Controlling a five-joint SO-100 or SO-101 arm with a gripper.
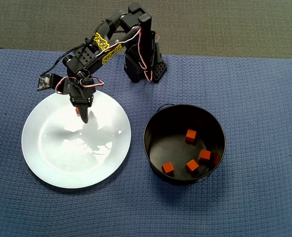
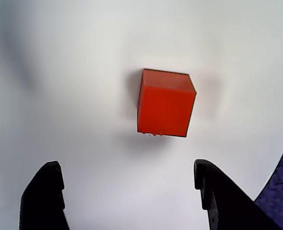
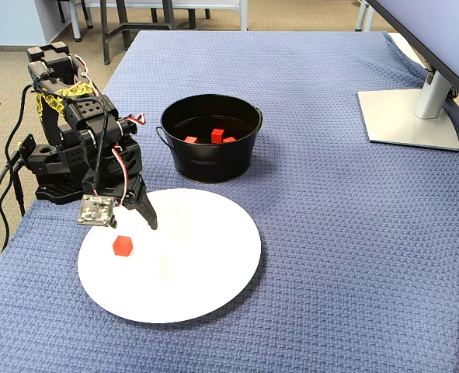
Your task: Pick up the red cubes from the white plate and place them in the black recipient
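Blue woven cloth covers my bench; one last red cube [image 2: 165, 103] sits alone on the white plate [image 3: 206, 280]. My hand [image 2: 129, 191] hovers spread wide, empty; I should centre, descend straight, squeeze flat faces.

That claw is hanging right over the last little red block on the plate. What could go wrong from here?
1. The gripper is open, but in the wrist view the red cube sits ahead of the fingertips and turned at an angle, so the closing fingers might nudge it aside.
2. The white plate looks glossy, so a nudged cube could slide.
3. The black pot has tall walls, so a low carry might clip its rim.
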